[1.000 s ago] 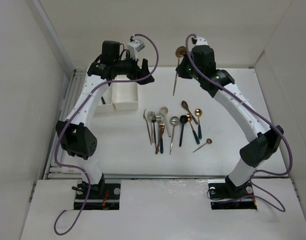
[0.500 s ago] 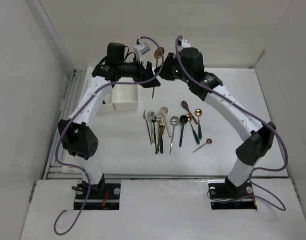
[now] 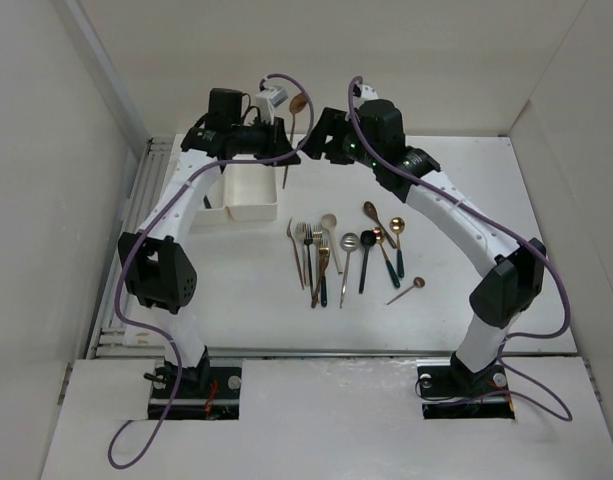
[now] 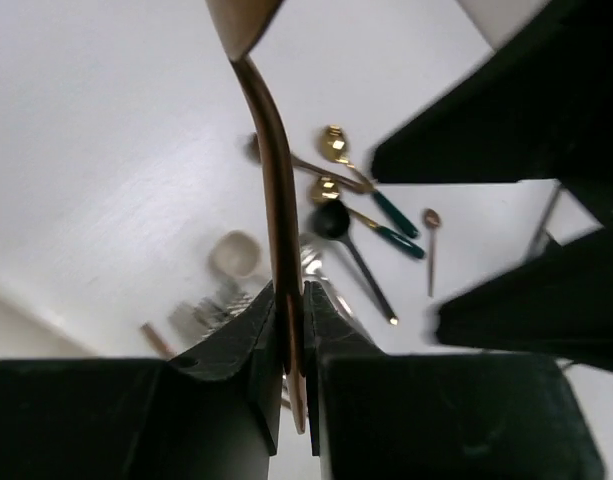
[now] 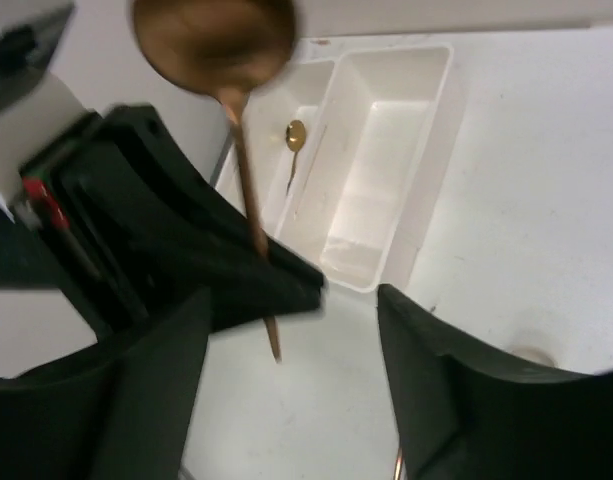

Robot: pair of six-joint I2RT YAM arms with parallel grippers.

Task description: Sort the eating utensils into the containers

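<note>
The step in hand looks like a handover close to the containers [image 3: 252, 212]. The copper spoon [image 3: 297, 105] stands almost upright in the air with its bowl up, near the right side of the containers and higher than their rim. The left tool [image 4: 289, 300] is pressed together on the lower part of the handle and pinches it. Only the short end of the handle comes out below its fingers. The right tool [image 5: 286, 320] is spread wide, with the spoon beyond its fingertips, and as far as I can see it does not touch it. So I judge that the left arm alone carries the spoon.

The next move asks the right arm to draw away from the containers without knocking the bowl. The left arm should then bring the spoon over a compartment and release it low. One gold spoon [image 5: 296, 133] lies in the compartment farther from the right tool. The other utensils [image 3: 341, 250] lie grouped on the desk [image 3: 466, 200], to the right of the containers and nearer to the arm bases.
</note>
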